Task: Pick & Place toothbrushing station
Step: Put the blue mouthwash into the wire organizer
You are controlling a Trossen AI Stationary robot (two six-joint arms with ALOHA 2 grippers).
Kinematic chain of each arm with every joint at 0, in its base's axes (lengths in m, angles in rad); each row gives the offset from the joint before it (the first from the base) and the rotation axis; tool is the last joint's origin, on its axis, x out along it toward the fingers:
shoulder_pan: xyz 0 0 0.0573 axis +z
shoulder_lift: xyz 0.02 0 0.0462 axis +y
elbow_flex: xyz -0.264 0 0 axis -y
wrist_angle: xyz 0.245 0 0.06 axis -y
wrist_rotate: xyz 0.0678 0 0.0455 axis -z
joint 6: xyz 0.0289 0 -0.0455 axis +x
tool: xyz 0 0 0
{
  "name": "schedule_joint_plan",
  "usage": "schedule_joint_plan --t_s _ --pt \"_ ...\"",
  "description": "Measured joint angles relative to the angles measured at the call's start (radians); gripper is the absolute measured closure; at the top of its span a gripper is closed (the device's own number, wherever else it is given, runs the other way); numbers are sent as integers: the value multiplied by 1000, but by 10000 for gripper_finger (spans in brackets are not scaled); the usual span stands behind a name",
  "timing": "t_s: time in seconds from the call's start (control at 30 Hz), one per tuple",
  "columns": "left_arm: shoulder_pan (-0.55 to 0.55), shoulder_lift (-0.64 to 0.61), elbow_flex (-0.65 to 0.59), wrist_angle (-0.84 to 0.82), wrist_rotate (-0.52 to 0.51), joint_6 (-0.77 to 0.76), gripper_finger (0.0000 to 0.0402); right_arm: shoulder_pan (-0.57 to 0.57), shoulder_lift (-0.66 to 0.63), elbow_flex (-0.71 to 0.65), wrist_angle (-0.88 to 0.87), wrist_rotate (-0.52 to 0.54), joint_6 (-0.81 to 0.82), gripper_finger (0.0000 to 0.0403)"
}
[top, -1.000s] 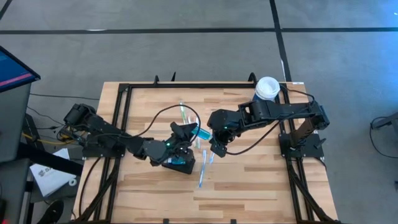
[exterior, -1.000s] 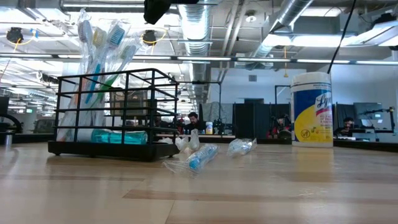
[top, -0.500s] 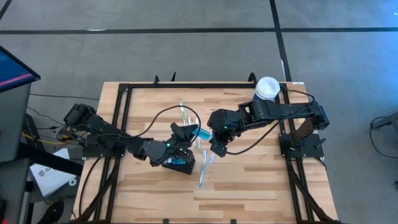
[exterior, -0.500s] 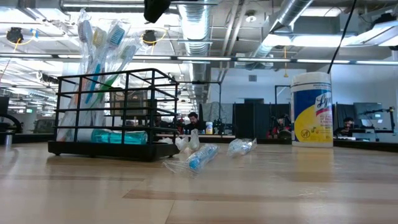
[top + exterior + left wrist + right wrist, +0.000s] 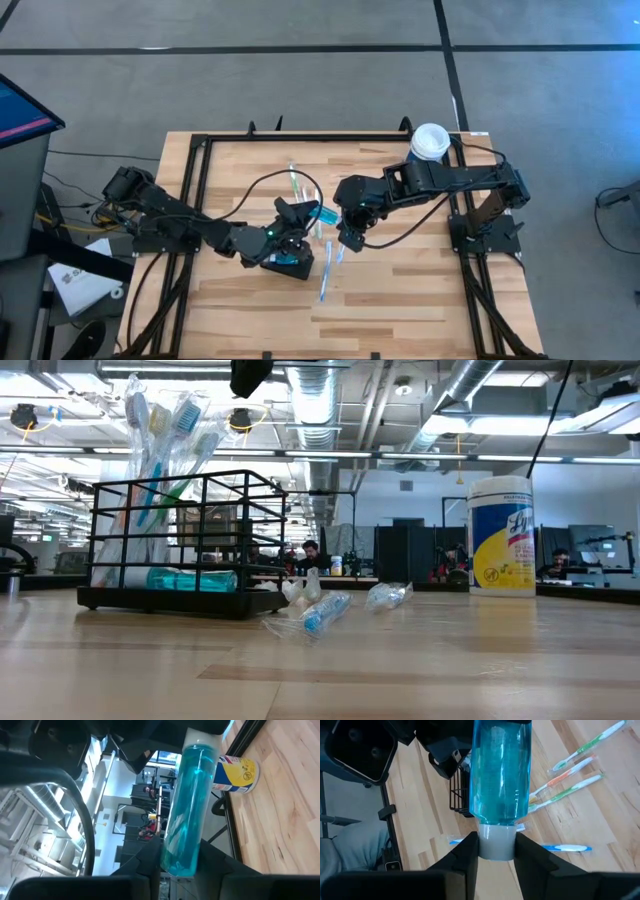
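- The right gripper clamps the white cap of a clear blue plastic bottle.
- The left gripper grips the bottle's other end, beside the black wire toothbrushing station mid-table.

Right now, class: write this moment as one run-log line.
right pincer: shut on blue bottle at cap | left pincer: at bottle base | station: toothbrushes standing inside

An open-plan lab or workshop: the low view shows bare ceiling ducts and pipes, strip lights, rows of monitors and seated people behind the tabletop. From above, a grey concrete floor surrounds the black-framed wooden bench.
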Motion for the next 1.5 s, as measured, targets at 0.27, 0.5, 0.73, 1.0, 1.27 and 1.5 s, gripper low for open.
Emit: schedule_joint_plan --t_s 0.27,0.5,0.73,1.0,1.27,1.5 --pt "0 0 0 0 -15 -2 327 -1 0 0 4 1 -6 295" --pt "0 0 0 -2 -35 -21 328 -9 0 0 5 0 -42 296" --pt "0 0 -1 -3 -63 -56 328 -16 0 0 -15 0 -72 279" --pt "-4 0 -1 -3 -75 -98 328 -16 -30 -1 -34 8 -99 286" --pt "-7 0 -1 -2 -86 -144 328 24 -76 -1 -36 118 -125 286" --pt "-7 -17 -2 -6 -95 -234 324 86 -78 0 -26 214 -201 286"
